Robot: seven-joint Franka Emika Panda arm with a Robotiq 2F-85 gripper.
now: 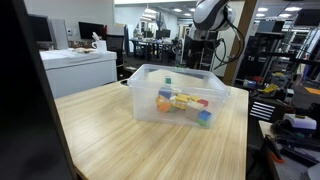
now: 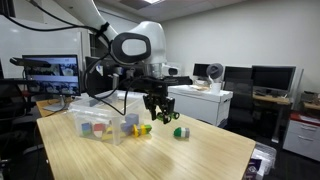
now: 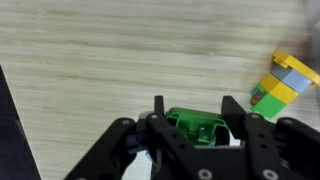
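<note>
Held a green toy car base (image 3: 197, 125) clenched in the pincer (image 3: 195, 106), bottom centre of the wrist view, above the worktop (image 3: 80, 50), with a block stack (image 3: 283, 80) at right.

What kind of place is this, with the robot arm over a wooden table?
Most likely an office-style research lab. Computer monitors sit on desks behind, equipment racks line the open-plan room, and the gripper holds a green toy car base above a wooden table bearing a clear bin of toy blocks.

green toy car base (image 3: 198, 124) half hidden between fingers (image 3: 159, 110), stacked blocks (image 3: 283, 80) cut by right edge
</note>
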